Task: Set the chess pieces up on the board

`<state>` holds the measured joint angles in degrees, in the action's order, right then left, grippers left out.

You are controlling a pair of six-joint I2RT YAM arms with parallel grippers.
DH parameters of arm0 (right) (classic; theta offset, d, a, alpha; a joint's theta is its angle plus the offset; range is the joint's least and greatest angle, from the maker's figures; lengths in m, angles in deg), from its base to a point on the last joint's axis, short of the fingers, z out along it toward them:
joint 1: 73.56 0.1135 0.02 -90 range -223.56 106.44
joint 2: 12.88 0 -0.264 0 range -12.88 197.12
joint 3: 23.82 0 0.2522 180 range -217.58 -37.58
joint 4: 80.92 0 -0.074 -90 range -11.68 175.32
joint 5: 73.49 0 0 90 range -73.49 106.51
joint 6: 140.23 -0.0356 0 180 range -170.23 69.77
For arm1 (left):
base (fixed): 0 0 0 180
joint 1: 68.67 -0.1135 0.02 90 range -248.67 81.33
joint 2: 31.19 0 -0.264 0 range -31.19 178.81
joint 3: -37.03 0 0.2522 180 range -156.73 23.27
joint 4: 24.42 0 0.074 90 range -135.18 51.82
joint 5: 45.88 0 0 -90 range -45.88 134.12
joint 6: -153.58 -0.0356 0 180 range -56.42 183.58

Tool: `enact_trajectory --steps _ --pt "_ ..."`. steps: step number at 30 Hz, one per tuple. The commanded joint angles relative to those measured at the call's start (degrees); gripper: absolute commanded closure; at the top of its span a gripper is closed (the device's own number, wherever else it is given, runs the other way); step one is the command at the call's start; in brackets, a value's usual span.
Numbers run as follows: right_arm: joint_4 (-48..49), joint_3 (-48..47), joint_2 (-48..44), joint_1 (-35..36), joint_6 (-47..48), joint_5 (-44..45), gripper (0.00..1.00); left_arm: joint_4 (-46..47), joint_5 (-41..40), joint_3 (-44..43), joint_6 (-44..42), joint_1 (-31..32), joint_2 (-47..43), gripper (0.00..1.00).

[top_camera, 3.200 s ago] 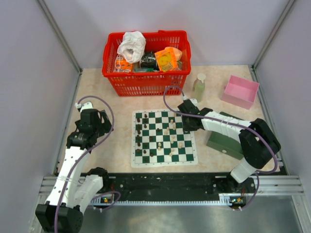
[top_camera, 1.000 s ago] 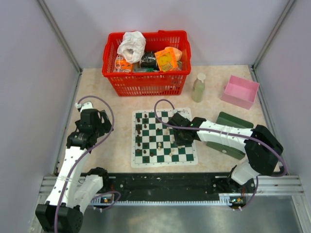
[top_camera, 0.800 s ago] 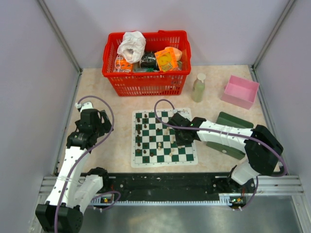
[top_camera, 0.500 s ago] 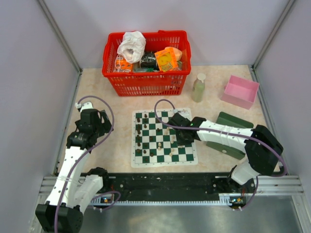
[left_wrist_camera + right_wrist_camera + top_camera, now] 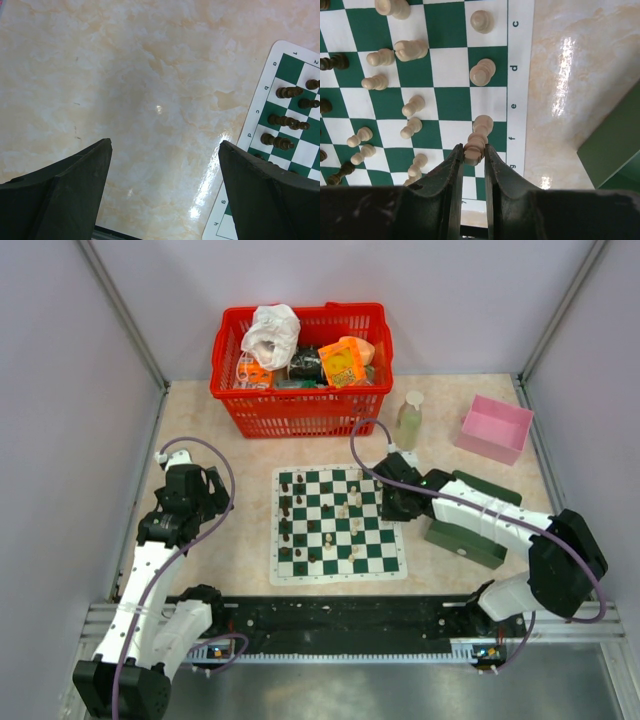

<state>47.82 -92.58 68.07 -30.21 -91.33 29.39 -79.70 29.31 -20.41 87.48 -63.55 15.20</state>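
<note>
The board [image 5: 338, 574] lies in the middle of the table. Dark brown chess pieces [image 5: 286, 510] stand along its left columns and cream chess pieces [image 5: 352, 505] are scattered over its right half. My right gripper [image 5: 391, 502] hangs over the board's right edge. In the right wrist view it [image 5: 473, 150] is shut on a cream piece [image 5: 477, 135], lifted above the board [image 5: 450, 102] near the f and g marks. My left gripper [image 5: 165, 145] is open over bare table left of the board [image 5: 287, 65], with nothing between its fingers.
A red basket [image 5: 300, 410] full of items stands behind the board. A pale green bottle [image 5: 409, 420] and a pink box [image 5: 495, 428] are at the back right. A dark green box [image 5: 480, 525] lies right of the board, under my right arm.
My right gripper closed on a cream piece on the board's right side, then lifted it a little. The left arm has not moved.
</note>
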Motion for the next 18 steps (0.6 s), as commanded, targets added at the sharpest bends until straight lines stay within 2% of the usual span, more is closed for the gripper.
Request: enact_trajectory --steps 1,18 --pt "2.8 0.9 -1.4 -1.5 1.3 -1.2 0.83 2.2 0.0 0.2 -0.1 0.1 -0.2 0.07" --pt "8.1 4.2 0.2 -4.2 1.1 -3.7 0.82 2.3 0.0 0.1 -0.1 0.1 0.0 0.07"
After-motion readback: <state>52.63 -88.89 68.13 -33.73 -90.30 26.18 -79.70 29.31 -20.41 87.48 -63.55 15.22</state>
